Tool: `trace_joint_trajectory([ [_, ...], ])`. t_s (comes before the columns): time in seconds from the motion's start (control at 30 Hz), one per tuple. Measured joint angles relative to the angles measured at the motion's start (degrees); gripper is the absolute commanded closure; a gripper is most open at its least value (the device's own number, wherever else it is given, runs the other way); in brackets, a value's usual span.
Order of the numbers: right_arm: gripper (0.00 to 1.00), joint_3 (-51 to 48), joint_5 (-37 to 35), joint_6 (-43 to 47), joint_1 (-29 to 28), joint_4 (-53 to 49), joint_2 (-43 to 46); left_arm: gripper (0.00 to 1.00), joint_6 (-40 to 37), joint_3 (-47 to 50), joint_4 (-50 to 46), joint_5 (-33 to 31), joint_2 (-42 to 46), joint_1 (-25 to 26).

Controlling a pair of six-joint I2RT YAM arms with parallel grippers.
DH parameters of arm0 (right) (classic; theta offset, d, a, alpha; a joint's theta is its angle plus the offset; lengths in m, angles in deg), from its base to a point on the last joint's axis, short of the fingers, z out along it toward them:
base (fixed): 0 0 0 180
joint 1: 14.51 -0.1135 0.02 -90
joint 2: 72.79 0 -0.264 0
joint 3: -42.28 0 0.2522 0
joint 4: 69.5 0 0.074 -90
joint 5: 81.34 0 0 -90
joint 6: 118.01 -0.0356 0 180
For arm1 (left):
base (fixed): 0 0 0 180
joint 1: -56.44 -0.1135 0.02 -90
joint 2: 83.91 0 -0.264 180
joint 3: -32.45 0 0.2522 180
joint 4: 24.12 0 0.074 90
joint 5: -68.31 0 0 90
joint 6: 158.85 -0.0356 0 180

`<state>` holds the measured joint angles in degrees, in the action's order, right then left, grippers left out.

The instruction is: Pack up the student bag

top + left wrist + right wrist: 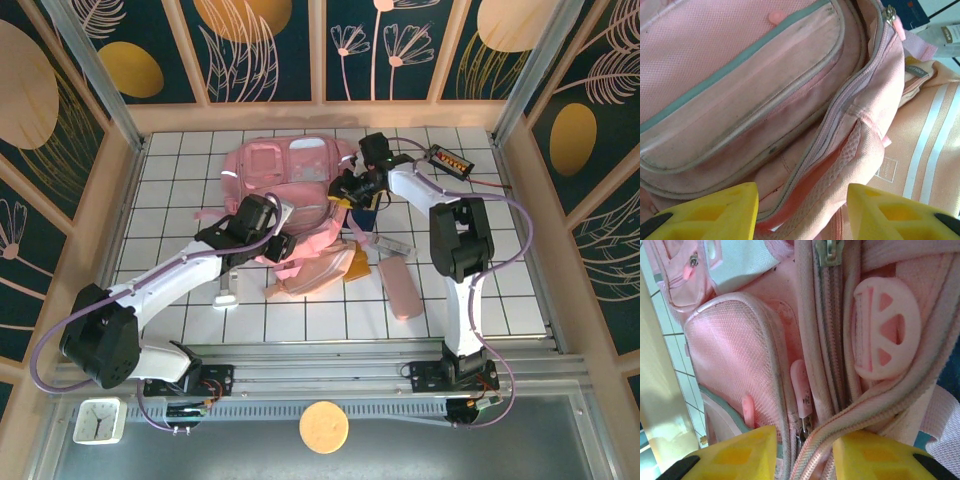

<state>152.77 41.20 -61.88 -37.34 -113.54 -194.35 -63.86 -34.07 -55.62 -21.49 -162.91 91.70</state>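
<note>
The student bag (285,165) is a large pink backpack lying flat at the back middle of the tiled table. My left gripper (280,238) is at its near edge. In the left wrist view the yellow fingers (715,212) stand apart with a thick fold of the bag's unzipped rim (840,160) bunched between them, and the left gripper (802,212) is half open around that fold. My right gripper (345,190) is at the bag's right side. In the right wrist view the right gripper (805,452) is open, straddling the zip slider (804,432). The pink zip pull (802,387) lies just beyond its tips.
A peach striped pouch (310,272) lies against the bag's near edge. A slim pink case (402,287) and a white tube (393,245) lie to its right. A red-and-black gadget (450,160) sits at the back right, and a small white item (226,298) at the left. Wooden walls surround the table.
</note>
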Motion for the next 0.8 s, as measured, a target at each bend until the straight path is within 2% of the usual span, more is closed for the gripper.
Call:
trace_joint_trajectory([
  [0.03, 0.93, 0.6, -0.1, 0.4, 0.0, -0.4, -0.5, 0.5, 0.0, 0.3, 0.0, 0.0, 0.0, 0.0],
  [0.07, 1.0, 0.9, -0.2, 0.4, 0.0, -0.5, -0.8, 0.49, 0.0, 0.7, 0.0, 0.2, 0.0, 0.0],
  [0.2, 1.0, 1.2, -0.8, -1.2, -0.1, -0.3, -1.0, 0.48, 0.3, 1.1, 0.2, 1.0, 0.0, 0.0],
  [0.4, 1.0, 1.3, -2.9, -6.0, -1.3, 1.7, 2.4, 0.3, 5.6, -1.6, 1.9, 4.5, 0.4, 0.0],
  [0.57, 1.0, 0.8, -4.9, -11.6, -3.4, 7.2, 7.9, 0.26, 16.4, -5.1, 6.8, 8.8, 1.8, -0.1],
  [0.8, 1.0, -1.7, -6.0, -19.2, -6.4, 17.7, 13.7, 0.27, 38.2, -5.2, 12.6, 12.9, 4.1, -0.9],
])
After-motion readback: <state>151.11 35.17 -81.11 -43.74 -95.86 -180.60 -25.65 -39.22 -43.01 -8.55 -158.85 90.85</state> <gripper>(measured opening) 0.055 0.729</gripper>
